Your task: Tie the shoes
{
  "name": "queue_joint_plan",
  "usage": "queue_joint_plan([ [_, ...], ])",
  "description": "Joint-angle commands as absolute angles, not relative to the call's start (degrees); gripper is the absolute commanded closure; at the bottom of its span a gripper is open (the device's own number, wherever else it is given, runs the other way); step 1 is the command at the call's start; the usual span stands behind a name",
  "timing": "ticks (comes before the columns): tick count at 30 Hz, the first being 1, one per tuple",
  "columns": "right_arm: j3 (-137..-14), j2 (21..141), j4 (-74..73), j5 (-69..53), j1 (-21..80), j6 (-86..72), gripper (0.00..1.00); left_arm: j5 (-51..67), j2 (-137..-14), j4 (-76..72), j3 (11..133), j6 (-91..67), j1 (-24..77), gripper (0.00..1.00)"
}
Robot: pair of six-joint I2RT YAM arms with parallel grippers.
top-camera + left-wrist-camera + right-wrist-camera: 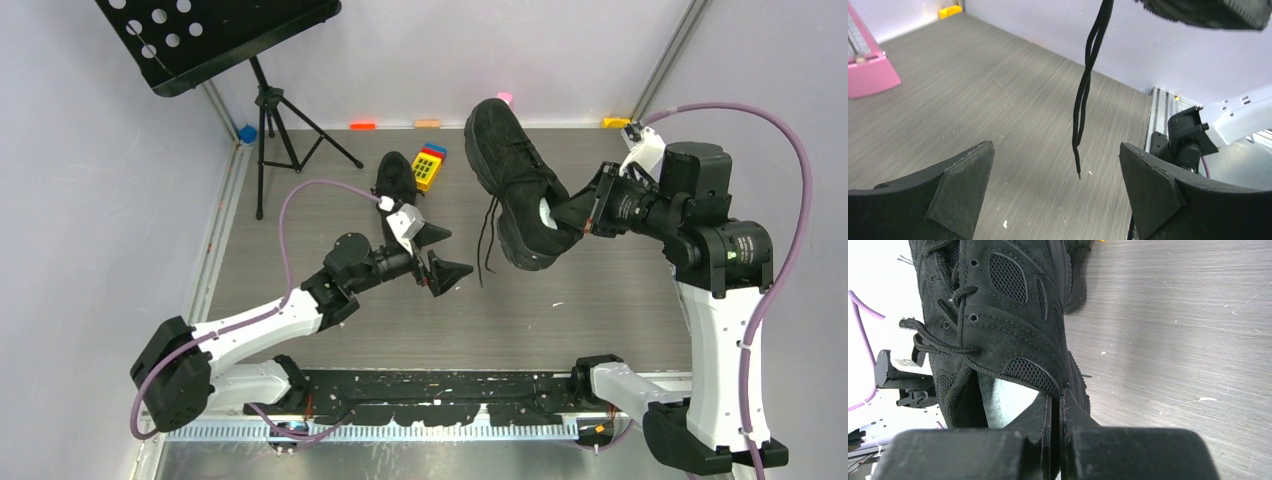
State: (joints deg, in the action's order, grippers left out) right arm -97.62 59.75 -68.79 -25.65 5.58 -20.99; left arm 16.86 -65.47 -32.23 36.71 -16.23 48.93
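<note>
Right end effector, top view: clamped on heel collar of lifted shoe, above surface, right of middle; laces dangle. Left end effector wide apart, empty, beside lace ends. Second shoe lies behind it near toy blocks. Bare surface nearer arm bases.
Left wrist view: laces hang between spread fingers, touching neither.
Right wrist view: fingers together, pinching collar edge.
</note>
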Motion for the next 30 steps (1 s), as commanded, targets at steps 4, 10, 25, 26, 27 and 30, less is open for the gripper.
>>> queue_joint_plan([
  [4,-101.2,59.0,-64.8,-30.6,5.8,-23.1,1.00,15.8,-71.5,-41.5,43.1,-13.1,51.4,0.03],
  [10,-101.1,59.4,-64.6,-30.7,5.8,-23.1,1.00,15.5,-77.0,-42.8,47.0,-13.1,53.1,0.07],
  [25,-93.2,57.6,-61.1,-24.8,5.8,-25.4,1.00,10.5,-77.4,-38.4,48.4,-13.5,54.1,1.00],
  [26,-90.7,57.1,-59.9,-23.9,5.8,-26.1,1.00,9.1,-75.9,-32.6,48.7,-13.2,54.1,1.00],
  [27,-88.2,56.8,-58.8,-22.8,5.8,-26.8,1.00,8.1,-74.7,-28.0,49.2,-13.0,54.1,1.00],
  [30,-79.0,55.6,-54.2,-20.8,5.8,-29.0,1.00,8.1,-71.0,-16.8,49.4,-13.1,54.1,1.00],
])
